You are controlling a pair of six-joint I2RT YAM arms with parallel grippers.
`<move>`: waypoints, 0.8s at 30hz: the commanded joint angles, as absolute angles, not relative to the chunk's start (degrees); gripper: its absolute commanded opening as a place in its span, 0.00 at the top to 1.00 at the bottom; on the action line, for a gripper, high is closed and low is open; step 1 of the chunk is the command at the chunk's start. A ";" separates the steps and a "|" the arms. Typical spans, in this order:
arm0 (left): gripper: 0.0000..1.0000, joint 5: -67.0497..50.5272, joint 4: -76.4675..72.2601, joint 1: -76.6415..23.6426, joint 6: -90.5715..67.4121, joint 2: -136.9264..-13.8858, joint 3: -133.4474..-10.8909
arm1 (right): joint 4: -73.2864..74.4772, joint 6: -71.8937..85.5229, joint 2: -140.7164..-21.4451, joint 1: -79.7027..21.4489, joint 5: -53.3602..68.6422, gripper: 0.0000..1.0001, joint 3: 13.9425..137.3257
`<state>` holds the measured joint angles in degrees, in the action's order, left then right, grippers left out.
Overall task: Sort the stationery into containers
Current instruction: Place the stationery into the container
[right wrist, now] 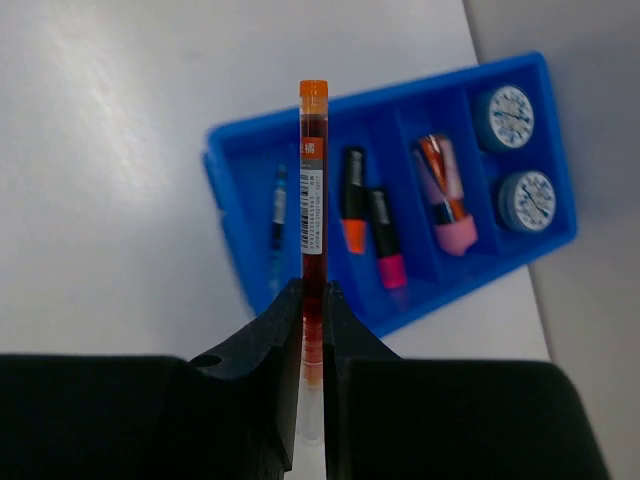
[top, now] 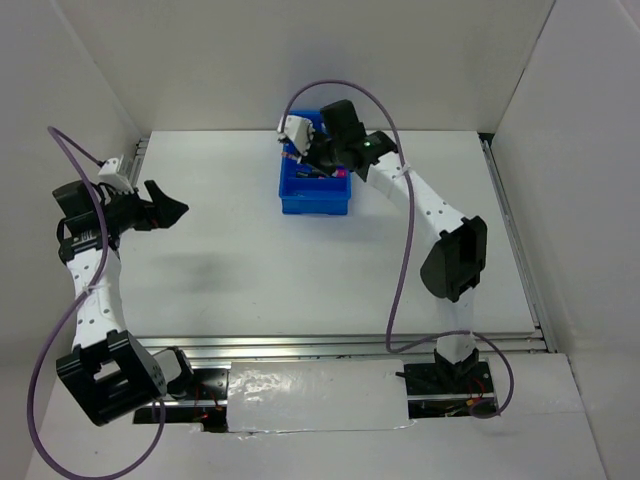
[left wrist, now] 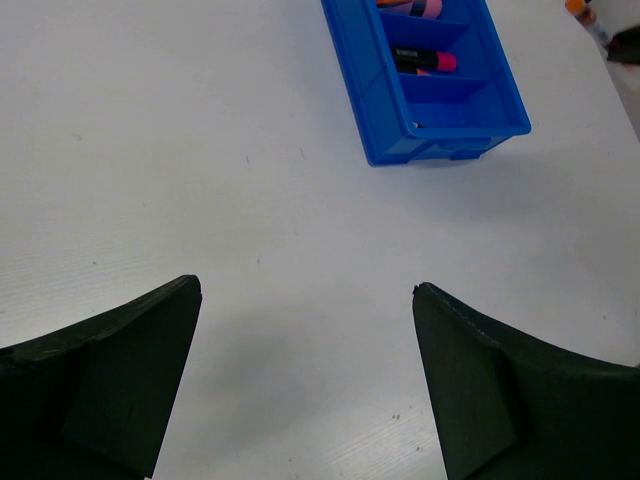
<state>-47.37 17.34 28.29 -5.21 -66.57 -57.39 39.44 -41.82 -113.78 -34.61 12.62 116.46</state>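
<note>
- A blue tray (right wrist: 228, 200) with four side-by-side compartments sat on the white tabletop (left wrist: 200, 150), towards its far side.
- Seen from the right wrist, the leftmost compartment held one thin blue pen (right wrist: 278, 230), lying lengthwise.
- The next compartment held an orange-and-black highlighter (right wrist: 352, 205) and a pink-and-black highlighter (right wrist: 385, 245), side by side and just touching, with their coloured ends towards the camera.
- The third compartment held a pink cylinder (right wrist: 455, 232). Something orange and dark lay along its far part, but what it was could not be told.
- The rightmost compartment held two round blue-and-white patterned rolls (right wrist: 505, 117), lying flat, one behind the other.
- The right gripper (right wrist: 312, 300) was pressed together on a red pen (right wrist: 313, 200), pinching its lower barrel. The pen's orange cap pointed away, and the pen hung over the tray's left part, not yet in any compartment.
- The red pen carried a white label with a barcode and small print, too fine to read.
- The pink-and-black highlighter had a small pale label on its black body, also unreadable.
- The left gripper (left wrist: 305, 290) was spread wide with nothing between its fingers. It was over bare tabletop, well apart from the tray.
</note>
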 commanded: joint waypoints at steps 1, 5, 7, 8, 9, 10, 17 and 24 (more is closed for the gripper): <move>0.01 -46.15 14.76 26.63 -5.54 -66.79 -58.53 | 42.45 -49.12 -119.61 -32.44 13.79 1.00 119.52; 0.01 -45.79 15.90 25.31 -5.19 -67.50 -59.50 | 38.68 -53.60 -122.52 -30.24 14.85 1.00 119.27; 0.01 -45.62 16.17 25.14 -4.83 -67.50 -59.68 | 36.83 -55.98 -122.69 -29.97 15.11 1.00 117.08; 0.01 -45.62 16.17 25.22 -4.57 -67.50 -59.59 | 35.17 -56.51 -122.78 -29.71 15.81 1.00 116.64; 0.01 -45.44 16.35 25.22 -4.48 -67.50 -59.59 | 34.63 -57.21 -123.04 -29.53 16.17 1.00 116.46; 0.01 -45.09 16.43 25.22 -4.48 -67.50 -59.50 | 34.45 -57.56 -124.09 -29.62 16.35 0.99 117.06; 0.01 -45.00 16.87 25.22 -3.78 -67.50 -59.33 | 34.90 -60.20 -128.67 -29.80 15.65 0.93 119.01; 0.01 -45.00 16.87 25.22 -3.78 -68.38 -59.94 | 33.92 -61.00 -131.92 -30.15 14.50 0.79 119.08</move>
